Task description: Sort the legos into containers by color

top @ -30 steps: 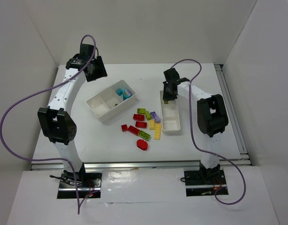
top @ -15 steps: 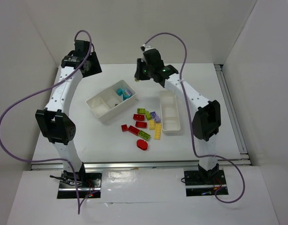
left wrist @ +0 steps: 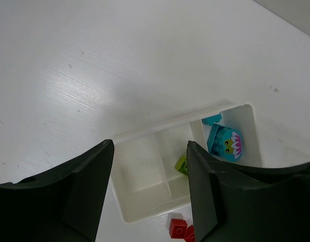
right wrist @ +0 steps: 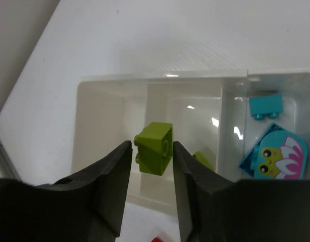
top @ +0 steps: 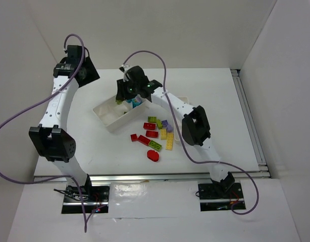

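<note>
1. The lime green brick is pinched between the fingers of the right gripper, held above the three-compartment tray; which compartment lies beneath it I cannot tell.
2. A second lime piece lies inside the tray, at 3 o'clock of the held brick.
3. The end compartment, further toward 3 o'clock, holds a teal brick and a teal printed piece.
4. In the top view, loose legos lie on the table at 4 o'clock of the tray, the red oval piece nearest the arm bases.
5. The left gripper hangs at 10 o'clock of the tray, claw spread, nothing between its fingers.
</note>
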